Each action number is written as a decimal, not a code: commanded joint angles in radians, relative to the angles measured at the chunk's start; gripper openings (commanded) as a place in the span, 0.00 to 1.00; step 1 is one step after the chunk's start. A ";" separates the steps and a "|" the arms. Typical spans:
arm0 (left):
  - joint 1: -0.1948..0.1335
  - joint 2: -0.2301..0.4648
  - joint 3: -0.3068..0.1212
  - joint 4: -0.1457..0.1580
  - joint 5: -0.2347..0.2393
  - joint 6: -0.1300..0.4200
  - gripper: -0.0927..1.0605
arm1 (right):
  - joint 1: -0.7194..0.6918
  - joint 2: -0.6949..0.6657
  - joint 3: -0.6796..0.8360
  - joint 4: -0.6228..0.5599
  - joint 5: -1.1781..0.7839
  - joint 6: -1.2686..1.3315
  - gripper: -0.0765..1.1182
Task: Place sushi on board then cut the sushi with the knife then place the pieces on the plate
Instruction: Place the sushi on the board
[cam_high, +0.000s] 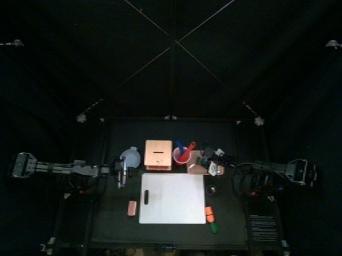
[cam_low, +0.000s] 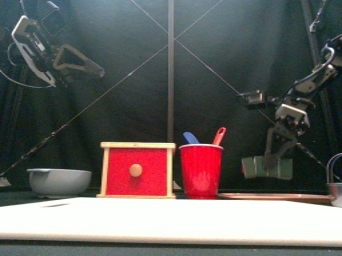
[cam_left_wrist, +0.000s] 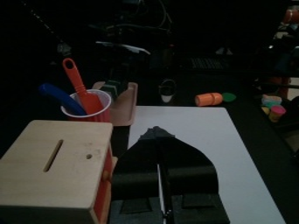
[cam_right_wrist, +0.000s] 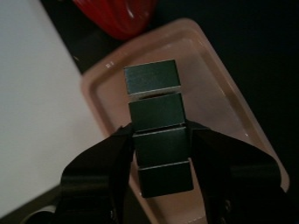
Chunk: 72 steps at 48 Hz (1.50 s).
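Right wrist view — right gripper (cam_right_wrist: 162, 131) straddles sushi roll (cam_right_wrist: 155, 94).

Pale wooden box with red drawer front (cam_low: 138, 170), between blue-grey round bowl (cam_low: 59, 180) and red cup (cam_low: 201, 170); orange toy food (cam_high: 213, 212) well apart.

The left arm (cam_high: 54, 167) is held high at its own side, and the left gripper (cam_left_wrist: 152, 134) has its jaws pressed together. The right arm (cam_high: 274, 172) bends low, the right gripper (cam_low: 267, 168) pointing downward.

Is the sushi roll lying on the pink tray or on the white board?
On neither: the front view shows the sushi roll in the air above the pink tray, with the right claw around its middle.
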 joint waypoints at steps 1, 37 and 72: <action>0.002 0.000 -0.011 -0.002 -0.011 0.000 0.08 | 0.031 -0.075 -0.014 0.066 0.000 0.002 0.62; 0.000 0.000 -0.009 -0.003 -0.011 -0.002 0.08 | 0.331 -0.021 0.009 0.394 -0.290 0.005 0.62; -0.003 0.000 0.005 -0.002 -0.011 -0.002 0.08 | 0.571 0.227 -0.114 0.807 -0.500 0.000 0.62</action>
